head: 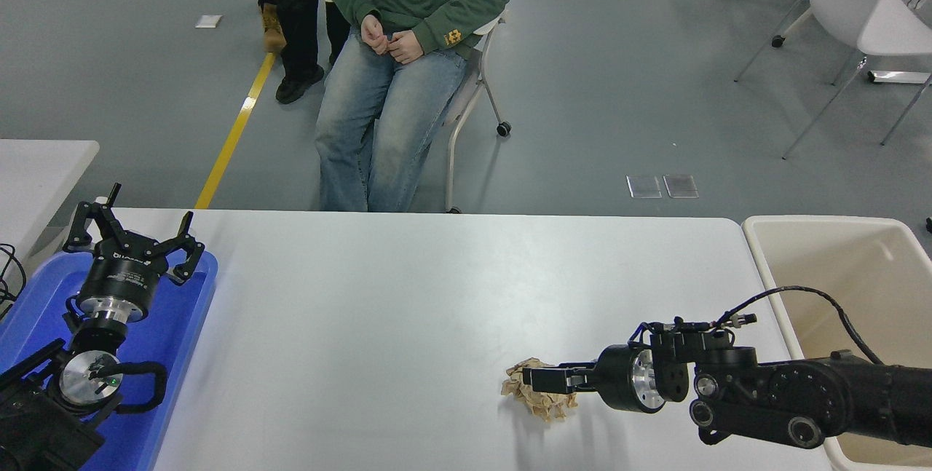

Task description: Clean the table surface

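The table surface [408, 289] is a wide white top. Near its front right lies a crumpled brown paper wad [526, 398]. My right gripper [537, 381] reaches in from the right, level with the table, and is shut on the wad's upper right side, hiding part of it. The wad rests on the table, with a faint shadow beneath it. My left gripper [138, 229] stays parked at the lower left over a blue tray, its fingers spread open and holding nothing.
The blue tray [178, 340] sits at the table's left edge. A beige bin [757, 252] stands just off the right edge. A person [393, 78] sits on a chair beyond the far edge, with another person's legs [291, 12] behind. A smaller white table [36, 165] is at far left.
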`<action>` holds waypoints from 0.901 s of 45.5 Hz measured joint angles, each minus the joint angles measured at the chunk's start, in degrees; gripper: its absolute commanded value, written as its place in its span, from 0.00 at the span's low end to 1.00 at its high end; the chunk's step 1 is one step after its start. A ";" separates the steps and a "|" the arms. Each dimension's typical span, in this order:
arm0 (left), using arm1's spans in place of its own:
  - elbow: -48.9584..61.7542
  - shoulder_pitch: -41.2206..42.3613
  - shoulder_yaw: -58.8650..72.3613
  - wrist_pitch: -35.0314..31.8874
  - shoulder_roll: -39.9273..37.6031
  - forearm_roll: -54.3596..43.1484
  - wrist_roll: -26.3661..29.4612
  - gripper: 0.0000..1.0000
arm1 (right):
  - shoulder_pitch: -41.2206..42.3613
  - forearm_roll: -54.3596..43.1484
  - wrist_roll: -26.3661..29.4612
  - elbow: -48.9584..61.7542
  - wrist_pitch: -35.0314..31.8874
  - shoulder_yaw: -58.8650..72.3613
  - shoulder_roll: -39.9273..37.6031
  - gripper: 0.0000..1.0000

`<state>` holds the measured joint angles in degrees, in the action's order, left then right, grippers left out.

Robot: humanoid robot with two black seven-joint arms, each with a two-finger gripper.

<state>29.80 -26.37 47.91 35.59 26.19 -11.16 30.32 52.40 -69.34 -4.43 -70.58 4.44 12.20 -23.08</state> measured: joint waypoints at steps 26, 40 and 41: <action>0.00 0.00 0.00 0.00 0.00 0.00 0.00 1.00 | -0.61 -5.89 -0.59 3.33 2.22 1.04 2.21 0.91; 0.00 0.00 0.00 0.00 0.00 0.00 0.00 1.00 | -1.48 -6.98 -0.78 3.62 2.49 1.45 3.35 0.87; 0.00 0.00 0.00 0.00 0.00 0.00 0.00 1.00 | -1.54 -7.06 -0.80 3.63 2.49 1.57 3.38 0.87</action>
<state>29.80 -26.37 47.91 35.60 26.19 -11.16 30.32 50.86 -76.39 -5.24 -66.95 6.93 13.77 -19.70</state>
